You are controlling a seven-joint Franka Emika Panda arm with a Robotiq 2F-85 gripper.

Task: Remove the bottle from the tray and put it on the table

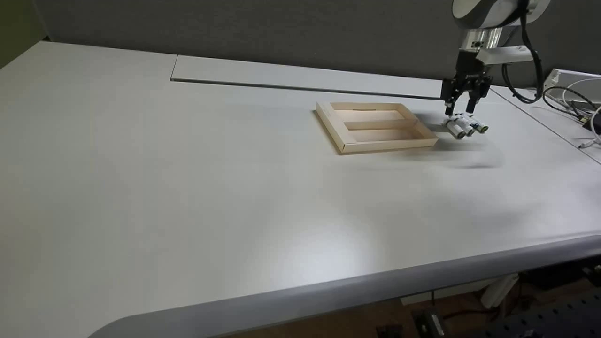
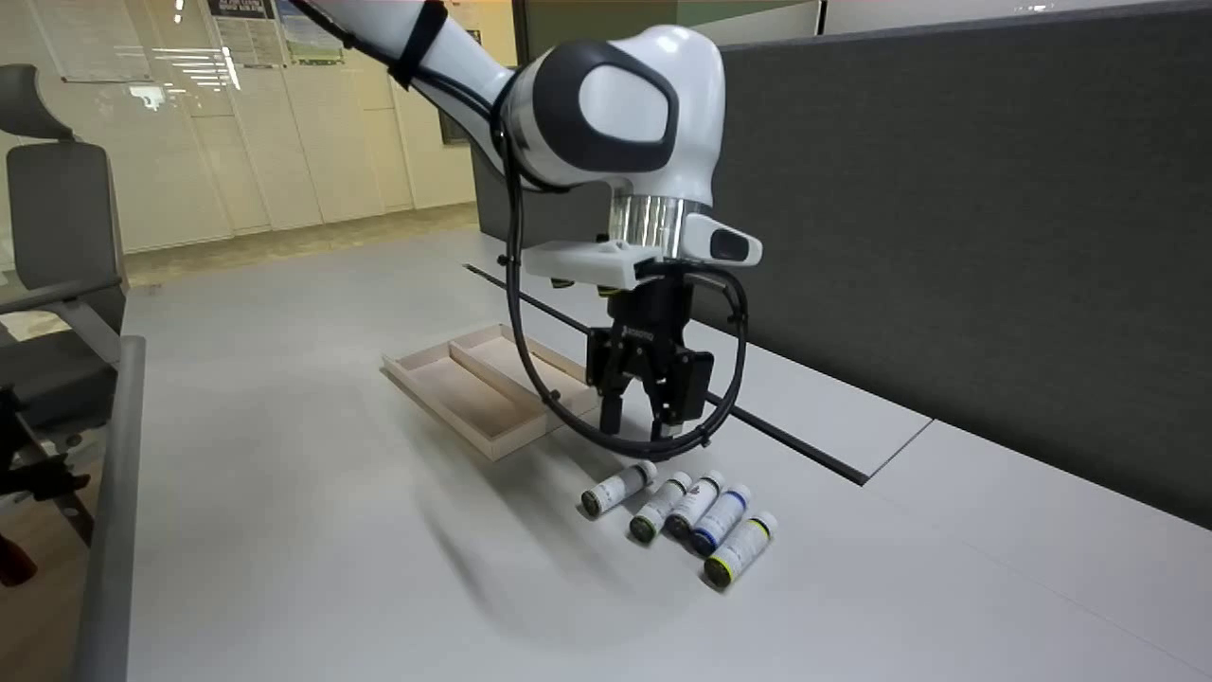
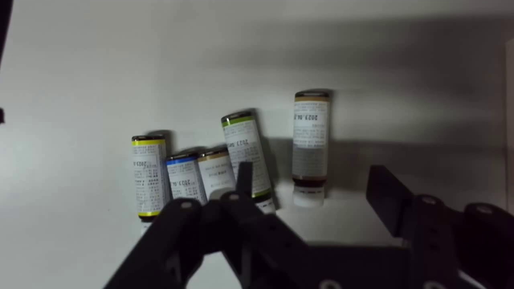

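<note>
Several small white-labelled bottles lie on their sides on the off-white table [image 1: 211, 188], beside the light-wood tray [image 1: 389, 149]. The tray has two compartments, and no bottle shows in it. The bottle [image 3: 310, 140] nearest the tray has a brown band, dark base and white cap; it also shows in an exterior view [image 2: 618, 488]. I cannot tell which bottle the task means. My gripper [image 3: 311, 170] is open and empty above the bottles. In the wrist view this bottle's cap end lies between the fingers. The gripper shows in both exterior views [image 1: 460, 111] [image 2: 636, 426], with its fingertips above the table.
To one side lie a green-banded bottle [image 3: 245, 150], another brown-banded one [image 3: 217, 172], a blue-banded one [image 3: 186, 178] and a yellow-banded one [image 3: 148, 176]. A dark partition [image 2: 947, 237] stands behind the table. Cables [image 1: 573, 105] lie at the table's end.
</note>
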